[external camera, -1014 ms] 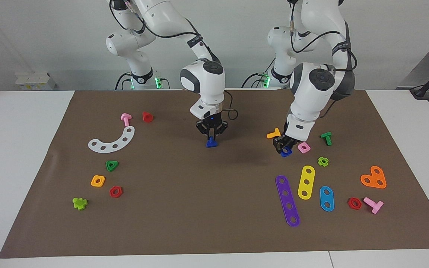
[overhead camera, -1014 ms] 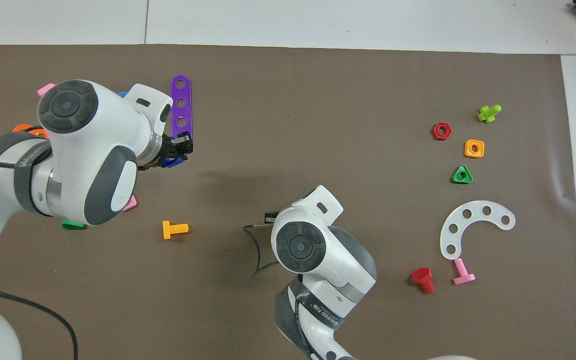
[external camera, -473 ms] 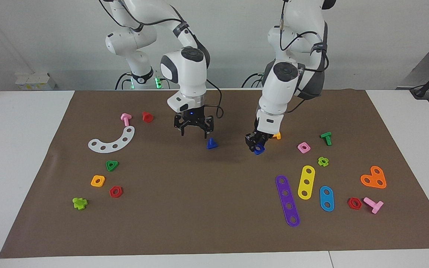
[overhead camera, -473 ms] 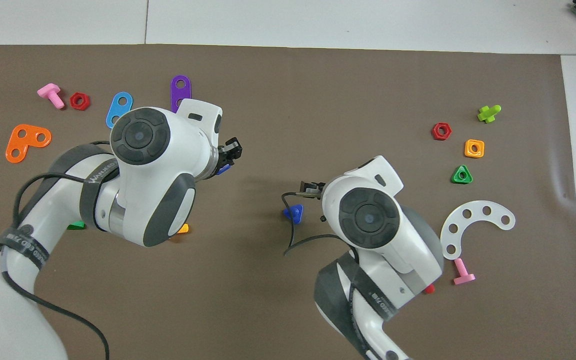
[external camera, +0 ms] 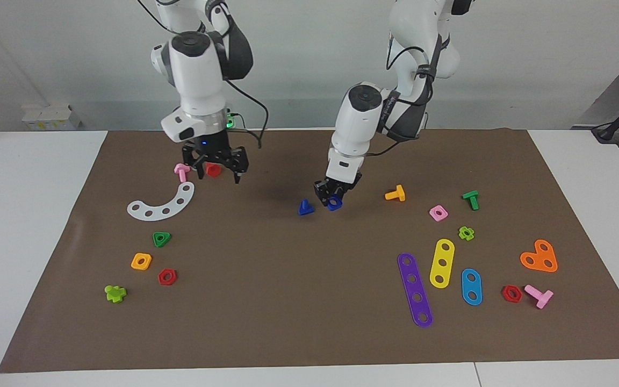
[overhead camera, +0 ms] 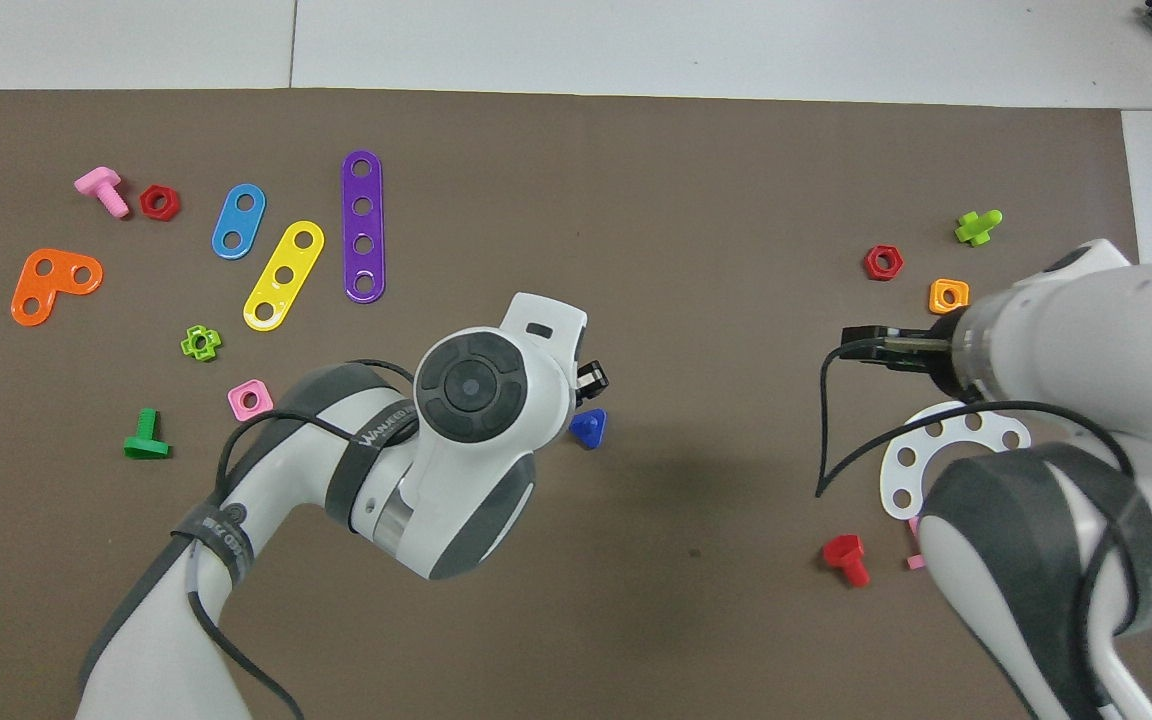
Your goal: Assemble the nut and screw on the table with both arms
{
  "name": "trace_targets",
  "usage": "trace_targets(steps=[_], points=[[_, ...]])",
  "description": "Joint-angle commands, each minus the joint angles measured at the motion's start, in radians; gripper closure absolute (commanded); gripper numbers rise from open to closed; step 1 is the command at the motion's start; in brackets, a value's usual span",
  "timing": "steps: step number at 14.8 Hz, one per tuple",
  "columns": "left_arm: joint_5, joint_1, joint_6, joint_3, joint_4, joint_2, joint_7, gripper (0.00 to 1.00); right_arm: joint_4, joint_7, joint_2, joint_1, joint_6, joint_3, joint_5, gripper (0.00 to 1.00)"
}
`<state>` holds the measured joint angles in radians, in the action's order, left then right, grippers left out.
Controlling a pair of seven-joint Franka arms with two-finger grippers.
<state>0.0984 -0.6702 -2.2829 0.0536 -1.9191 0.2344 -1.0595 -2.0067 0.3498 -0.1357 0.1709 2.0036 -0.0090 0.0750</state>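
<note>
Holding the dark-blue plastic square nut (external camera: pixel 334 203) in my clenched left hand (external camera: pixel 332 200) just beside the dark-blue triangular-headed plastic screw (external camera: pixel 304 207); my right hand (external camera: pixel 216 167) hangs released.

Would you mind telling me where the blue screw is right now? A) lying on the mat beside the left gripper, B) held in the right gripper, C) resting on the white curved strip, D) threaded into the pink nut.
A: the screw lies on the mat, next to the left gripper, which holds the blue nut; the right gripper is open, high above the mat.

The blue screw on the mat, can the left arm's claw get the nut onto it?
Probably yes. The left claw holds the blue nut right beside the blue screw, nothing between them.
</note>
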Motion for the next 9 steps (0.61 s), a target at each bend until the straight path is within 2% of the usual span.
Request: trace_targets(steps=[1,4,6,9], points=[[0.027,-0.067,-0.087,-0.020,-0.009,0.058,-0.046,1.00,0.098,-0.090,0.019,-0.074,-0.089,0.014,-0.024,0.00],[0.030,-0.088,-0.096,-0.020,0.000,0.072,-0.059,1.00,0.233,-0.164,0.062,-0.128,-0.188,0.014,-0.026,0.00],[0.027,-0.072,-0.077,-0.021,0.041,0.080,-0.056,1.00,0.325,-0.207,0.093,-0.157,-0.261,0.014,-0.034,0.00],[0.014,-0.071,-0.049,-0.024,0.039,0.080,-0.036,1.00,0.362,-0.225,0.096,-0.197,-0.289,0.014,-0.098,0.00]])
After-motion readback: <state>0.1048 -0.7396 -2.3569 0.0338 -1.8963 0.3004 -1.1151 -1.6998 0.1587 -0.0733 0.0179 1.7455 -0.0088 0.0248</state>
